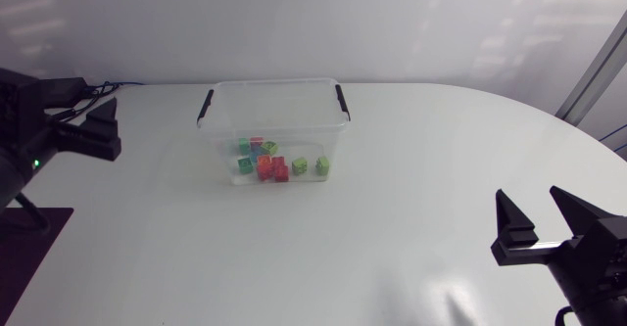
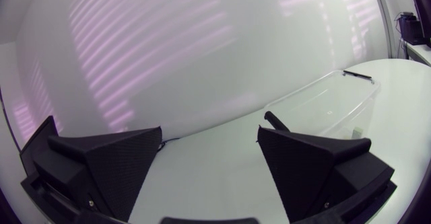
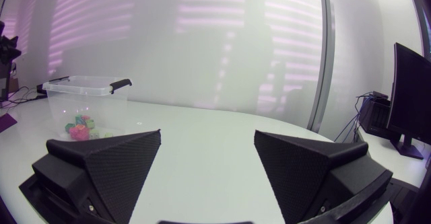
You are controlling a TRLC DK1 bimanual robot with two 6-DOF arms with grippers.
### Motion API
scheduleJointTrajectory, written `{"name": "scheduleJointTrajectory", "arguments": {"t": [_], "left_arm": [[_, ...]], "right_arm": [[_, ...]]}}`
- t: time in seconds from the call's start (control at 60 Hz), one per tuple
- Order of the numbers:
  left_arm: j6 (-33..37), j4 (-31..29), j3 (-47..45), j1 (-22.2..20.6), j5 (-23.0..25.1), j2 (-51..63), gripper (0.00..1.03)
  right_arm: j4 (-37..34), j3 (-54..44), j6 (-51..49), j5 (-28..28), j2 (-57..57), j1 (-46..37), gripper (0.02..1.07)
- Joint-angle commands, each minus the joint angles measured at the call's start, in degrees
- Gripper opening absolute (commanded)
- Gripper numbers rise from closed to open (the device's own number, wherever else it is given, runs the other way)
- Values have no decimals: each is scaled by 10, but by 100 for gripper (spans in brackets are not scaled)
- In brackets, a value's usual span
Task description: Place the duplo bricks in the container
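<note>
Clear container (image 1: 272,84) with black handles standing on the white surface (image 1: 323,257); duplo bricks (image 1: 277,163), green, red and teal, lying together inside the container on its floor; left jaws spread wide with nothing between them, well apart from the container on its left side; right jaws likewise spread and empty, well apart from the container, off to its right and nearer the front.

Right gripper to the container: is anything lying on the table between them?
Nothing. Head view shows only bare white table between the right gripper and the container; the right wrist view agrees.
</note>
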Motion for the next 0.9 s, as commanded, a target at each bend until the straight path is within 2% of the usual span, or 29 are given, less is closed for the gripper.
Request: {"name": "scheduleJointTrajectory", "arguments": {"t": [0.0,0.117,0.2,0.883], "left_arm": [[-20,14,-48,5,0,-36,99],[-28,22,-106,9,0,-85,99],[-84,49,-158,17,-1,-148,99],[-185,-67,-249,19,51,-343,99]], "right_arm": [[5,-13,1,-2,-3,1,102],[5,-13,1,-3,-3,1,102],[5,-13,1,-2,-3,1,102],[9,-13,31,1,-1,4,102]]}}
